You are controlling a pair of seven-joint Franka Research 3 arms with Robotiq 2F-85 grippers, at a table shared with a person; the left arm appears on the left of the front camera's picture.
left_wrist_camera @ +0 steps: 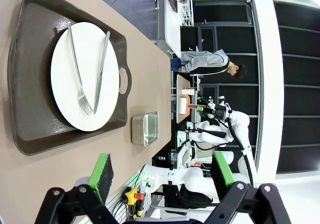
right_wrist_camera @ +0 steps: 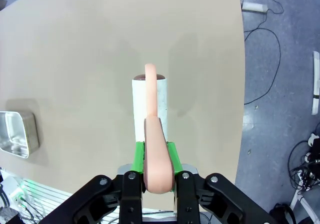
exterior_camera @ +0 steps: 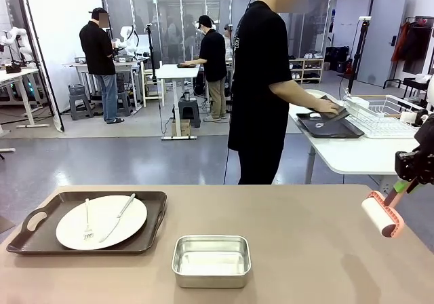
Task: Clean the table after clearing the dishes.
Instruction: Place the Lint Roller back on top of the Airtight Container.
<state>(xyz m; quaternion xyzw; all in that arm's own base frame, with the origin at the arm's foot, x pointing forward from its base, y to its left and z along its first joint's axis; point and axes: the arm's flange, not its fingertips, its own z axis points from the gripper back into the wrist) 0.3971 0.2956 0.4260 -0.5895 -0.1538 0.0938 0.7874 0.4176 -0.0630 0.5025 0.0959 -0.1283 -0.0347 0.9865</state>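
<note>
The beige-brown table (exterior_camera: 305,250) bears a dark brown tray (exterior_camera: 146,239) at its left, holding a round white plate (exterior_camera: 102,221) with a fork (exterior_camera: 87,222) and a knife (exterior_camera: 119,217). My right gripper (exterior_camera: 407,185) hangs over the table's right edge, shut on the pink handle of a white lint roller (exterior_camera: 380,214). The right wrist view shows the roller (right_wrist_camera: 150,101) well above the tabletop, held in that gripper (right_wrist_camera: 156,151). My left gripper (left_wrist_camera: 162,169) is open and holds nothing, with the tray (left_wrist_camera: 30,84) and plate (left_wrist_camera: 85,59) ahead of it.
A shiny steel pan (exterior_camera: 211,260) sits near the table's front middle, also seen as the pan (right_wrist_camera: 17,134) left of the roller. Beyond the far edge a person (exterior_camera: 261,80) presses a hand on a second dark tray (exterior_camera: 332,126) on a white side table with a wire rack (exterior_camera: 383,114).
</note>
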